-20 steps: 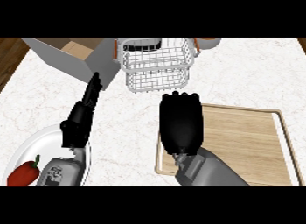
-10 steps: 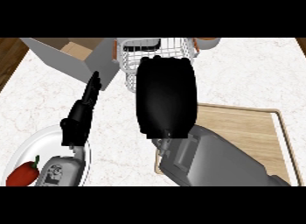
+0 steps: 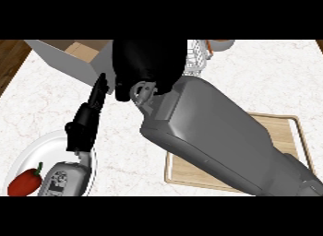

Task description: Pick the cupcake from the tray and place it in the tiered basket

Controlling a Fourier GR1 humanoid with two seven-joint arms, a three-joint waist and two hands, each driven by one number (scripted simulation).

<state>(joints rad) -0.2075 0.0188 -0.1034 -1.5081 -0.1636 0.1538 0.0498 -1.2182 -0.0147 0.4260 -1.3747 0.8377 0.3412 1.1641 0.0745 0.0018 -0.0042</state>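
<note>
You're at the delivery stage by my read, but nothing here confirms it. The cupcake shows nowhere: not on the tray (image 3: 280,133), whose visible wooden surface at the right carries only the arm itself, and not in the visible bit of the tiered basket (image 3: 198,57). It could be inside the right hand or already in the basket; you can't tell from this view.

Right hand (image 3: 145,62) is at the far centre, back of the hand toward the camera, over the spot where the basket stands. It hides most of the wire frame; only the basket's right side shows beside it. Fingers point away and down, so whether they are curled round anything or spread is hidden. The grey forearm runs diagonally from the near right corner, across the tray, up to the hand.

Left hand (image 3: 86,122) is at the left, fingers straight and pointing far, holding nothing, resting above the white plate (image 3: 35,150). A red pepper (image 3: 24,182) lies on that plate's near side.

Left to do, as a judgement: confirm the release into the basket, then pull the right arm clear.
</note>
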